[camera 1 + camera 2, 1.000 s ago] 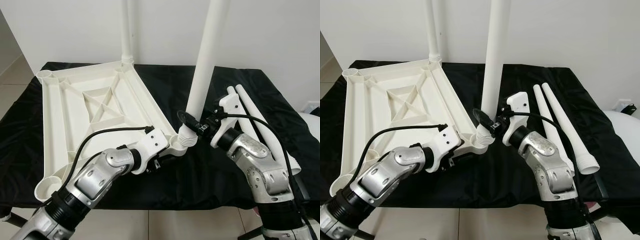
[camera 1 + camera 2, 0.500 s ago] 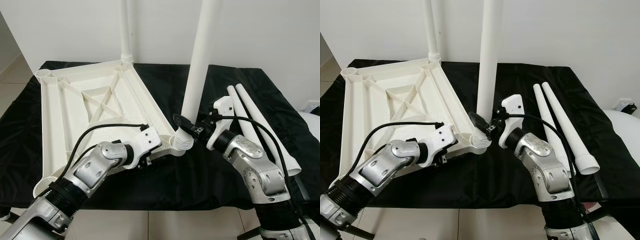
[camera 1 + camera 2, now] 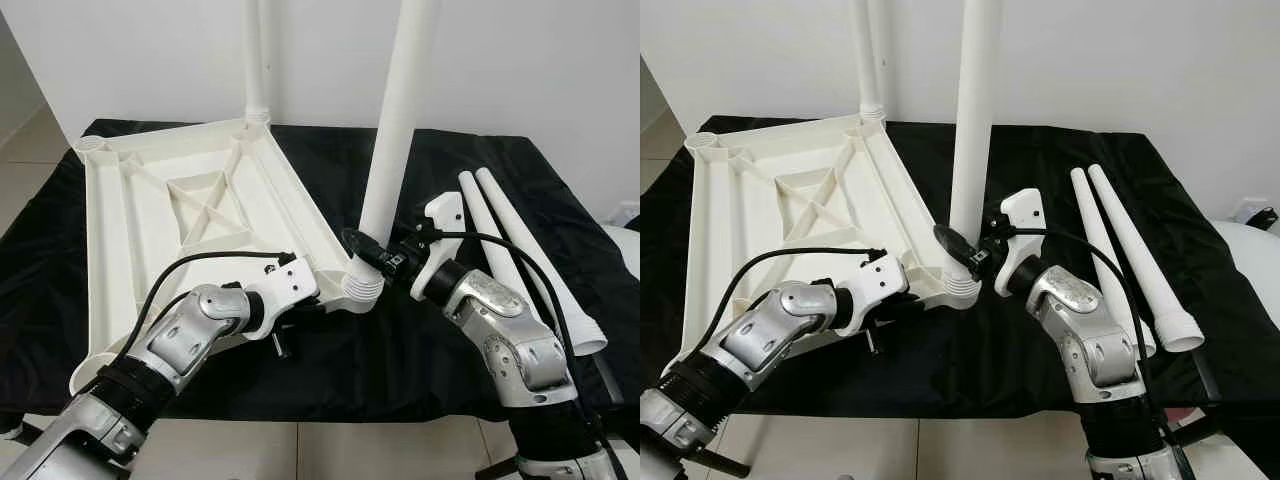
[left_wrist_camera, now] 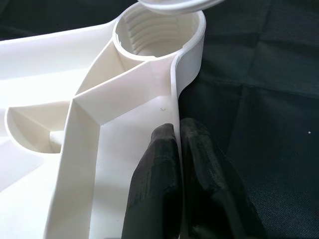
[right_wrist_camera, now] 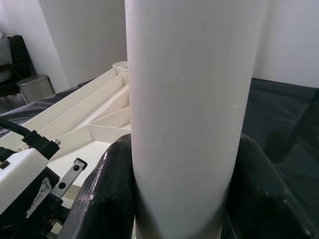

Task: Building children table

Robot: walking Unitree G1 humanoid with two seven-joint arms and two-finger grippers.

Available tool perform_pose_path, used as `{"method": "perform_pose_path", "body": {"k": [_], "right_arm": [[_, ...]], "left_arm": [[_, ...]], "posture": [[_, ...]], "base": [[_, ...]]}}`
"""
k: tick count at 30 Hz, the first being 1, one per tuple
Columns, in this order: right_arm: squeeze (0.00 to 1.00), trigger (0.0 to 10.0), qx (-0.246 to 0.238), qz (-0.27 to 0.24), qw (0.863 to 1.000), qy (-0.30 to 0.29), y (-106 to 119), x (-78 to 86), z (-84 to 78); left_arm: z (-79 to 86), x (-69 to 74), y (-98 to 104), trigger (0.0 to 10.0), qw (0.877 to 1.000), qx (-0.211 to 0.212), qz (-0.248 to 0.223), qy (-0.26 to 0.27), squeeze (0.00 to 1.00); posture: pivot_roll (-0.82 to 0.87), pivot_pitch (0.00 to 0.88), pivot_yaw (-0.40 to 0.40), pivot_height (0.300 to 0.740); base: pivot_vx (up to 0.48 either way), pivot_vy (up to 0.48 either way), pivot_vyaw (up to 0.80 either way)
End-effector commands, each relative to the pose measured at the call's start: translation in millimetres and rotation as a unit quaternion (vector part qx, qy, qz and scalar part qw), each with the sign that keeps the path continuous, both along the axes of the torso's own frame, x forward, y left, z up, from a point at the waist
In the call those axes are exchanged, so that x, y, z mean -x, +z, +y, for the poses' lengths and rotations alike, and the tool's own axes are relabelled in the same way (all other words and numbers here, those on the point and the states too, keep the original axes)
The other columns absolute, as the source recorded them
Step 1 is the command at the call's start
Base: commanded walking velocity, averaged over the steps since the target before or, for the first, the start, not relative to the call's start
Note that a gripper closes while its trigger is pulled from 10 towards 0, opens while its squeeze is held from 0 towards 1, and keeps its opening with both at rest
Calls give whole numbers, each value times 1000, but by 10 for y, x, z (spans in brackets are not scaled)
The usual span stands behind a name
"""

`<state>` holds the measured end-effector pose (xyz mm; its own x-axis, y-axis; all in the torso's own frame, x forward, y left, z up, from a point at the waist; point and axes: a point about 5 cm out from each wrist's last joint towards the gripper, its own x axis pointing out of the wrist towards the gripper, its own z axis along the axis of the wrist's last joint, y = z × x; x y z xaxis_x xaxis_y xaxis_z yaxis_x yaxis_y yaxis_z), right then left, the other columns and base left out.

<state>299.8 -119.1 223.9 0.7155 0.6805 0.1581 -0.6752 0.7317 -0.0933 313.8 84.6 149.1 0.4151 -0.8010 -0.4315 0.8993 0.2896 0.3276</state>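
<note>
At the tabletop's (image 3: pixel 190 200) near corner socket (image 4: pixel 157 30), the right pincer (image 5: pixel 182 199) pinches a stiff, light, smooth leg (image 3: pixel 395 120) low down; the left pincer (image 4: pixel 179 149) clamps the tabletop's rim.

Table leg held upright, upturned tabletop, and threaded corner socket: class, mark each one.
table leg (image 3: pixel 392 120), left eye view, mid shaft.
tabletop (image 3: pixel 205 215), left eye view, centre cross ribs.
corner socket (image 4: pixel 154 32), left wrist view, inner threads.
</note>
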Motion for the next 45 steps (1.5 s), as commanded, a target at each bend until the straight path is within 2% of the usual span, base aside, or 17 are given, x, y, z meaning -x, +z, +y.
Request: {"method": "perform_pose_path", "body": {"k": [1, 2, 3, 5, 6, 9, 12, 13, 15, 20, 21, 24, 31, 34, 40, 45], "right_arm": [[0, 10000, -2, -14, 1000, 8, 80, 16, 10], [0, 10000, -2, -14, 1000, 8, 80, 16, 10], [0, 10000, 3, -10, 1000, 11, 48, 26, 13], [0, 10000, 5, -8, 1000, 12, 35, 31, 16], [0, 10000, 8, -6, 1000, 21, 8, 56, 51], [0, 10000, 9, -6, 999, 31, -13, 85, 92], [0, 10000, 4, -7, 999, 52, -52, 146, 240], [0, 10000, 4, -7, 999, 52, -52, 146, 240], [0, 10000, -7, -5, 998, 69, -85, 181, 373], [0, 10000, -24, -13, 996, 82, -99, 188, 495], [0, 10000, -29, -24, 996, 82, -131, 138, 571], [0, 10000, -21, -32, 996, 78, -164, 86, 590], [0, 10000, -1, -45, 996, 83, -212, 58, 556], [0, 10000, 24, -41, 995, 87, -333, 107, 516], [0, 10000, 42, -40, 994, 94, -419, 207, 402], [0, 10000, 39, 5, 995, 95, -611, 331, 303]], "left_arm": [[7, 36, -104, 0, 1000, -11, 19, -15, 0], [7, 36, -104, 0, 1000, -11, 19, -15, 0], [99, 99, -94, 0, 997, -43, -2, -62, 0], [138, 125, -90, 0, 995, -58, -11, -80, 0], [253, 128, -22, 0, 992, -77, -27, -92, 0], [357, 114, 63, 0, 991, -86, -39, -92, 0], [547, 104, 174, 0, 989, -104, -51, -89, 0], [547, 104, 174, 0, 989, -104, -51, -89, 0], [648, 172, 196, 0, 988, -108, -42, -99, 0], [668, 251, 165, 0, 989, -102, -32, -107, 0], [623, 277, 104, 0, 989, -96, -30, -106, 0], [572, 283, 75, 0, 991, -85, -29, -103, 0], [527, 291, 88, 0, 993, -64, -26, -96, 0], [553, 276, 94, 0, 994, -62, -26, -86, 0], [581, 245, 93, 0, 994, -65, -28, -78, 0], [565, 194, 91, 0, 995, -62, -28, -72, 0]], "posture": [[3, 130, -25, 740], [3, 130, -25, 740], [4, 128, -22, 740], [4, 128, -22, 740], [7, 131, -22, 740], [7, 131, -22, 740], [14, 134, -23, 740], [14, 134, -23, 740], [18, 139, -25, 740], [20, 143, -30, 740], [25, 145, -39, 740], [33, 146, -48, 740], [40, 144, -48, 740], [38, 139, -47, 740], [31, 139, -44, 740], [8, 144, -30, 740]], "base": [[0, 0, 0], [0, 0, 0], [0, 0, 0], [0, 0, 0], [0, 0, 0], [0, 0, 0], [0, 0, 0], [0, 0, 0], [0, 0, 0], [0, 0, 0], [0, 0, 0], [0, 0, 0], [0, 0, 0], [0, 0, 0], [0, 0, 0], [0, 0, 0]]}}
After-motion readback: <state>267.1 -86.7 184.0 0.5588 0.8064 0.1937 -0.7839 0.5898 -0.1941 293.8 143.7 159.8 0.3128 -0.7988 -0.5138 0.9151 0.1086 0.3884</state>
